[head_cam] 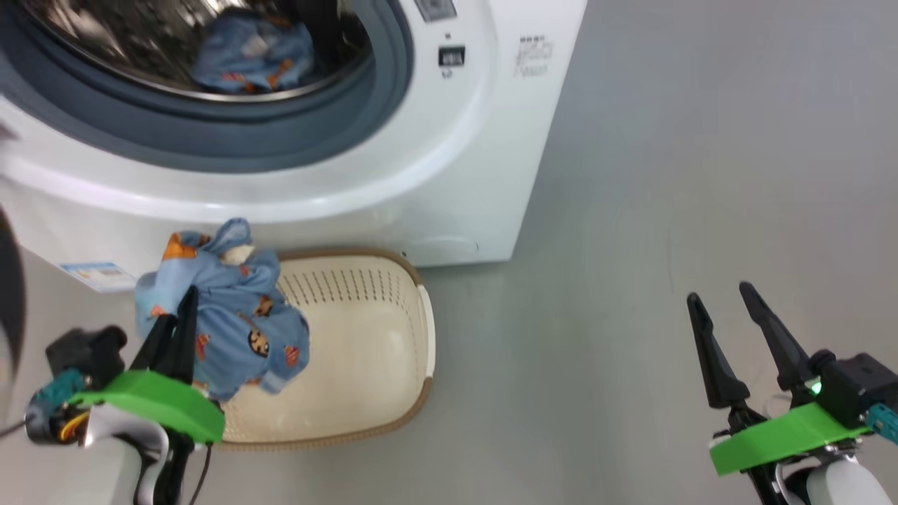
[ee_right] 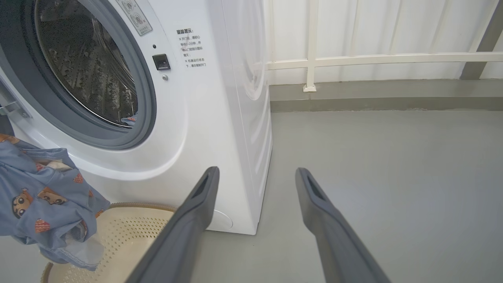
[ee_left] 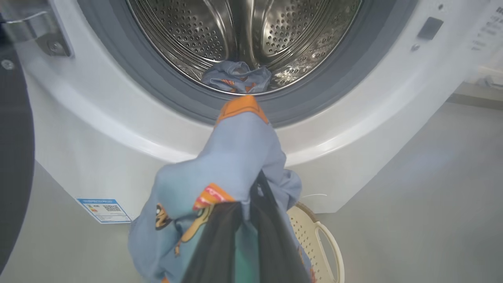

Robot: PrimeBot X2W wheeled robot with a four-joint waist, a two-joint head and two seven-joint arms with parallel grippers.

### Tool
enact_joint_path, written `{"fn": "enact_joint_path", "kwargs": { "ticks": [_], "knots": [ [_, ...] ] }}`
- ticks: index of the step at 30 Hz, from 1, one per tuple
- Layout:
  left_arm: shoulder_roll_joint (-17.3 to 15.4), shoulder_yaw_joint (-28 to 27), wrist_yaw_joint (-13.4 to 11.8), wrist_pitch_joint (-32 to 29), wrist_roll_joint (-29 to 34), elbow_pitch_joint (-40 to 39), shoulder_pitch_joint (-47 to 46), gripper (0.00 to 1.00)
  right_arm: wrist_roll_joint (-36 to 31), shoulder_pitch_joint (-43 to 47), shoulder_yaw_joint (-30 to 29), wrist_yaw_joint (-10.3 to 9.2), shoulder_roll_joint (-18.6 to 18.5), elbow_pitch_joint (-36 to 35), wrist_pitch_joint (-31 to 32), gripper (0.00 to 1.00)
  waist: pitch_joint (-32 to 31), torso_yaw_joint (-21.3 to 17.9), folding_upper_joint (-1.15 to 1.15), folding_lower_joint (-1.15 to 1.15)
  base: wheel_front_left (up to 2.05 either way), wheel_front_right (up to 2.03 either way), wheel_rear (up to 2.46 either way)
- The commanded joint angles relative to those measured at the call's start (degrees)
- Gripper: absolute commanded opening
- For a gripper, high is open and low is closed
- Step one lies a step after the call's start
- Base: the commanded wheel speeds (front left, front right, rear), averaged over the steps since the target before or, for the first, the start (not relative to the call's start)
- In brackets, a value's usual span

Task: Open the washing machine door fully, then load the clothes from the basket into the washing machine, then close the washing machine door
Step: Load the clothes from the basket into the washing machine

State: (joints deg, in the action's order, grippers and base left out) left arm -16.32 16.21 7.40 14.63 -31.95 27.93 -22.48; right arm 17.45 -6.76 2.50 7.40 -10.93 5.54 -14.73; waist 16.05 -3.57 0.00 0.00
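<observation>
Standing across the top of the head view is a big white front-loading washing machine (head_cam: 435,189), its round mouth uncovered and ringed by a grey rubber gasket (head_cam: 231,140). Pale grey floor (head_cam: 666,175) spreads out to its right. The machine's large glossy black door (ee_left: 15,165) is swung open; only a dark curved edge of it shows at the left of the left wrist view, beside a metal hinge. Inside the mouth lies the perforated steel drum (ee_left: 275,27).

On the floor just in front of the machine sits a small cream-white perforated plastic basket (head_cam: 365,344) with a brown woven-look rim. Hanging over the basket's left part is a bunched light blue garment printed with orange-brown cartoon bears (head_cam: 238,315); whether its lower hem touches the basket cannot be told. A second garment of the same blue print (head_cam: 252,56) lies at the bottom of the drum.

The left gripper (head_cam: 181,308), at lower left, has its two dark fingers pinched narrowly on the hanging garment. The right gripper (head_cam: 719,292), at lower right, stands well apart over bare floor, fingers spread wide and holding nothing. A small blue energy label sticker (head_cam: 98,275) sits low on the machine's front.
</observation>
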Motion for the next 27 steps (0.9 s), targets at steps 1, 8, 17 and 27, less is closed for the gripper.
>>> {"fn": "enact_joint_path", "kwargs": {
  "ticks": [1,8,17,27],
  "knots": [
    [-1.1,-4.3,0.1,0.4,2.4,-4.0,2.4,0.00,0.7,1.6,0.3,0.09,-0.8,-1.0,-0.3,1.00,-4.7,1.4,0.00,0.00,0.00,0.00,0.00],
    [0.4,-8.7,0.1,0.4,6.3,-10.7,9.4,0.00,1.2,4.4,-0.9,0.09,-0.9,-0.7,-0.3,1.00,-8.5,1.6,0.00,0.00,0.00,0.00,0.00],
    [2.3,-13.0,0.1,0.4,9.8,-19.1,17.9,0.00,1.8,9.1,-3.9,0.09,-1.4,-1.4,-0.3,1.00,-11.7,2.4,0.00,0.00,0.00,0.00,0.00],
    [4.2,-16.5,0.1,0.4,11.2,-25.2,24.1,0.00,1.8,11.0,-4.9,0.09,-1.1,-2.0,-0.3,1.00,-11.8,2.5,0.00,0.00,0.00,0.00,0.00]
  ]
}}
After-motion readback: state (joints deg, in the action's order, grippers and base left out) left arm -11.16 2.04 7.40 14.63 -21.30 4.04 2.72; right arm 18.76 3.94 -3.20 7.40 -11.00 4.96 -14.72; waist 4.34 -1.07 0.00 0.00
